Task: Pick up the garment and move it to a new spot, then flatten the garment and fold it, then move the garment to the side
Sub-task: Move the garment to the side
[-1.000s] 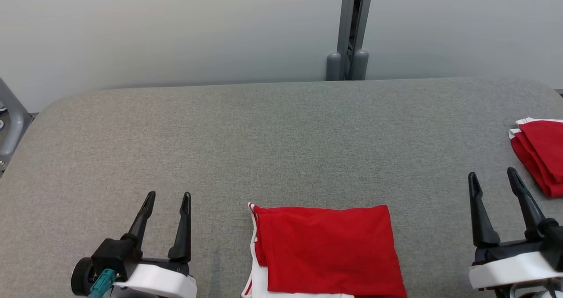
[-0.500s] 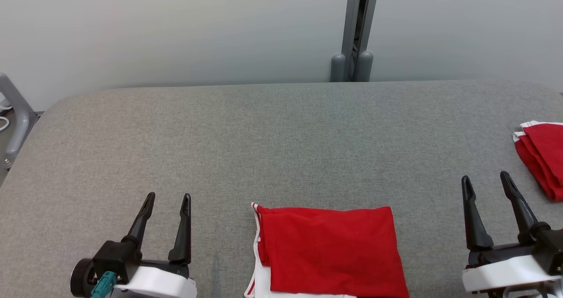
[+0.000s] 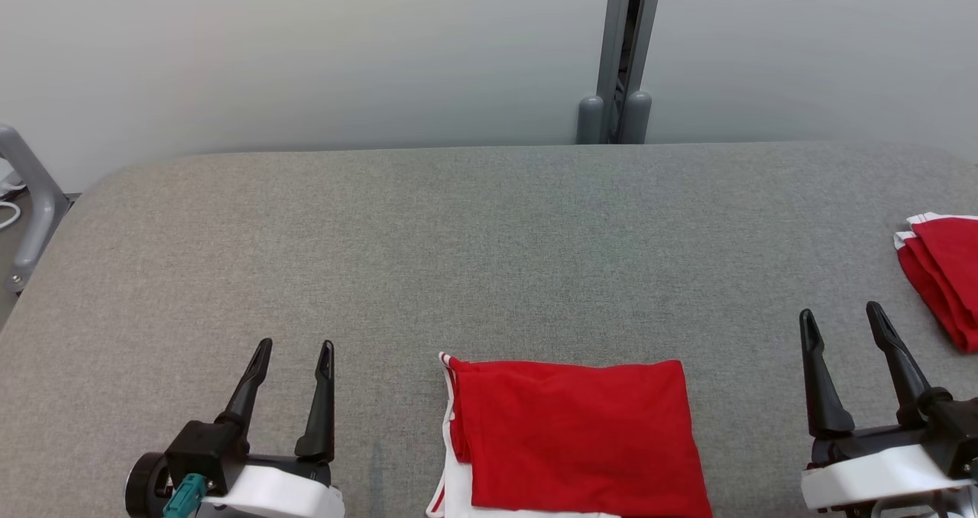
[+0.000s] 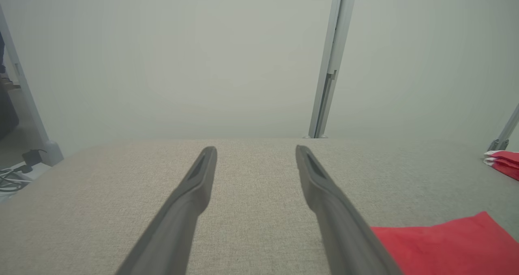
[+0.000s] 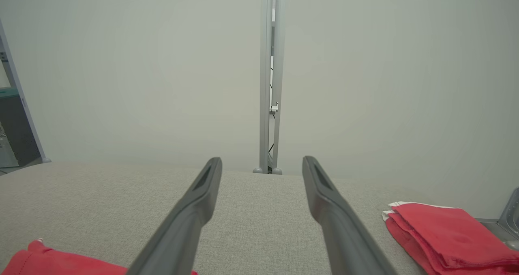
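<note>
1. I saw the folded red garment (image 3: 577,434) lying flat at the near edge of the grey tabletop (image 3: 489,258).
2. My left fingers (image 3: 319,403) stood spread and empty, apart from its left side.
3. My right fingers (image 3: 819,380) were likewise released, near a second red pile (image 3: 943,273).

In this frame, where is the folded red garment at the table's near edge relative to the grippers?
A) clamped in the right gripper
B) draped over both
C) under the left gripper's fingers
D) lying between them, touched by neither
D: the red garment lies flat on the table between the open left gripper and open right gripper, both clear of it.
</note>
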{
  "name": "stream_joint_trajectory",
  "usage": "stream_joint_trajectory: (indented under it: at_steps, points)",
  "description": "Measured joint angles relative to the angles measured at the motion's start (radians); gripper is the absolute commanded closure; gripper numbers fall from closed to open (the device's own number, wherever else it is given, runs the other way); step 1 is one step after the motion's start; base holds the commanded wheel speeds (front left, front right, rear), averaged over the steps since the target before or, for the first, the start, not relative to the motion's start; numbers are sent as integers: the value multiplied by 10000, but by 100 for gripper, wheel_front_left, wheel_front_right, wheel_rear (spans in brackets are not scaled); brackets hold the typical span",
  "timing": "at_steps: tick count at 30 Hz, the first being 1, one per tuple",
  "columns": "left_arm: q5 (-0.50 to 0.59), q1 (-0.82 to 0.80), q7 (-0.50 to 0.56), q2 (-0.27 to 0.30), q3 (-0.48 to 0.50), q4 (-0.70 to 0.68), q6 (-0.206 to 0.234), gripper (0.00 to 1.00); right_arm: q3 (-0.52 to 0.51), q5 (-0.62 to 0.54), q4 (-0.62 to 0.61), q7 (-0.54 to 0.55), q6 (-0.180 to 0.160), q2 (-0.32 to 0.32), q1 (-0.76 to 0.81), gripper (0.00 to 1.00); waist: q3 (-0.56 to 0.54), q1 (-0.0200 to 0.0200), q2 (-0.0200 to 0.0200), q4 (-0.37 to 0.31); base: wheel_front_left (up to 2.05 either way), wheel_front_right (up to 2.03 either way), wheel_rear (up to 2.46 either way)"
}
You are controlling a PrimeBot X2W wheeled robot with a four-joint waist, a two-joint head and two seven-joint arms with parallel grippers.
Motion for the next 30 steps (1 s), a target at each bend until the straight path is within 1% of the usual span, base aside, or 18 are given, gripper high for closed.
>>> stream_joint_trajectory:
  at_steps: [11,14,18,21,22,30]
  points:
    - [-4,0,0,0,-31,25,4,0,58,8,67,0,0,-17,-4,0,-15,0,0,-8,0,0,0]
    - [-25,1,0,0,-98,50,4,0,90,171,293,-13,0,-17,13,0,-49,0,0,19,0,0,0]
    - [-46,4,0,-2,-234,134,4,0,608,681,1137,290,2,-48,154,0,-66,0,0,96,0,0,0]
    - [-46,3,0,0,-276,117,0,0,940,1434,1724,612,0,-73,151,0,-22,0,0,178,0,0,0]
    - [-44,3,0,0,-313,92,-2,0,1246,1927,2104,878,0,-100,112,0,34,0,0,234,0,0,0]
    - [4,-43,0,0,-470,153,-96,0,2577,3590,3264,1661,0,-378,-410,0,383,0,0,491,0,0,0]
